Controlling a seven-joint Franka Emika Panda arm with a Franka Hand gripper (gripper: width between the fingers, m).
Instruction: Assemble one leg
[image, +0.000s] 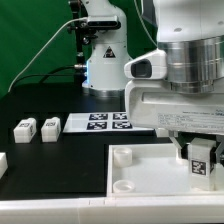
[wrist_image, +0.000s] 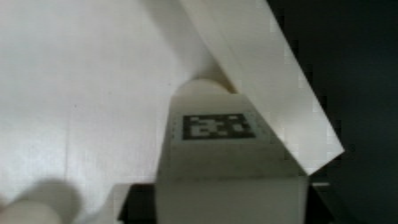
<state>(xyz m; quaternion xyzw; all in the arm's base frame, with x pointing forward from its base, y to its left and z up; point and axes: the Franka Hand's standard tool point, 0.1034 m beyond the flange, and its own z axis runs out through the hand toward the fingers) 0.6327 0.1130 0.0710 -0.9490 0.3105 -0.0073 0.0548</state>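
My gripper (image: 198, 152) is shut on a leg (image: 200, 166), a small white block with a black-and-white tag facing the camera. I hold it upright over the right front corner of the large white tray-like piece (image: 150, 172); I cannot tell whether it touches the tray. In the wrist view the leg (wrist_image: 217, 125) runs out from between my gripper (wrist_image: 228, 205) jaws toward the tray's raised rim (wrist_image: 267, 70). The dark fingers (wrist_image: 146, 200) press its sides. Two more legs (image: 25, 128) (image: 50, 125) lie on the black table at the exterior view's left.
The marker board (image: 100, 122) lies behind the tray. A round socket (image: 123, 155) shows at the tray's left rear corner. Another white piece (image: 3, 160) pokes in at the left edge. The arm's base (image: 105, 55) stands at the back.
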